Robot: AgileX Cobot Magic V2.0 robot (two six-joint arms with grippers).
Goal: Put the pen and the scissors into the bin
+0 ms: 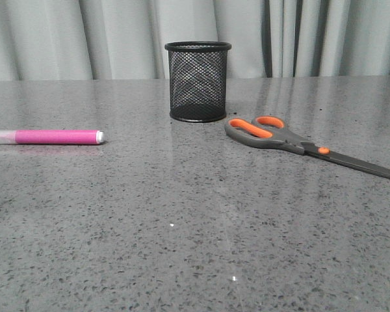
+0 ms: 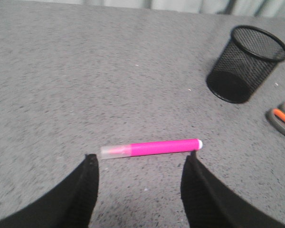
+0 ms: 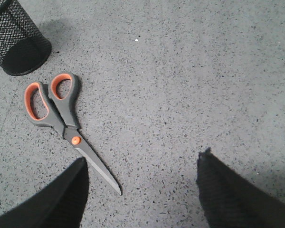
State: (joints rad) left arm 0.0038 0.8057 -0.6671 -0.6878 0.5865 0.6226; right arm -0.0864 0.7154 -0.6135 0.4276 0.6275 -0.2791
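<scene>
The pink pen [image 1: 55,136] lies flat on the table's left side, whitish cap pointing left. In the left wrist view the pen [image 2: 152,147] lies just beyond my open left gripper [image 2: 141,159], crosswise to its spread fingers, nothing held. The scissors [image 1: 292,141] lie closed on the right, handles toward the bin [image 1: 197,81], blades pointing right. In the right wrist view the scissors [image 3: 61,121] lie by one finger of my open right gripper [image 3: 143,161], blade tip between the fingers. The black mesh bin [image 2: 244,64] stands upright at the back middle. Neither gripper shows in the front view.
A grey speckled tabletop [image 1: 182,227] carries everything. Pale curtains [image 1: 84,36] hang behind the table's far edge. The bin [image 3: 16,40] shows in the right wrist view beyond the scissors' handles.
</scene>
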